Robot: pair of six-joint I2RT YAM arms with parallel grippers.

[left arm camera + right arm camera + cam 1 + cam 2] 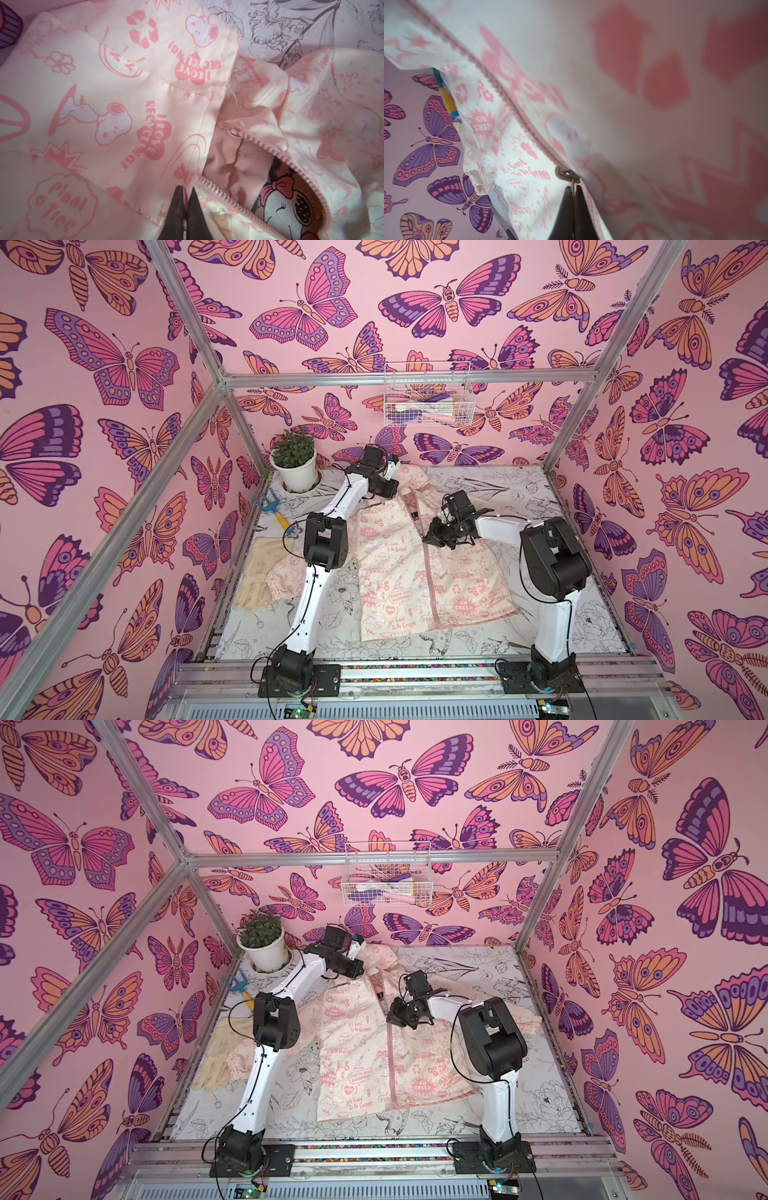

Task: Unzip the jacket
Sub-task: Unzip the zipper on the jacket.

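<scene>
A: What is seen nearest the lens?

B: In the left wrist view, the dark fingers of the left tool (187, 190) are seen pressed together on the jacket's front edge, just beside the parted zipper teeth (218, 191). In the right wrist view, the right tool (573, 190) is seen pinched onto the metal zipper pull (572, 183), just below the slider.

A: Where is the jacket found?

B: The jacket (395, 572) is laid flat, front up, in the middle of the worktop (590, 622), between the two arms. Its hood is turned toward the far wall and its hem toward the near edge. The zipper (432, 593) is parted near the collar, where pink lining (232, 166) is exposed. Below the slider it is seen closed down to the hem.

A: How is it expected to handle?

B: Thin, light, limp cloth is judged. It is likely to be dragged and bunched along with the slider unless the collar side is held back. The tab is best gripped for pulling, and the fabric is best held close beside the teeth.

A: What room is left?

B: The zipper's line toward the hem is blocked by nothing. The glove (257, 572) and hand rake (274, 510) are found at the left side, well apart from the zipper, though one sleeve (286, 576) is draped on the glove. The plant pot (297, 477) is set in the far left corner, near the left arm. The hem is laid near the worktop's front edge, so little run-out is offered beyond it.
</scene>
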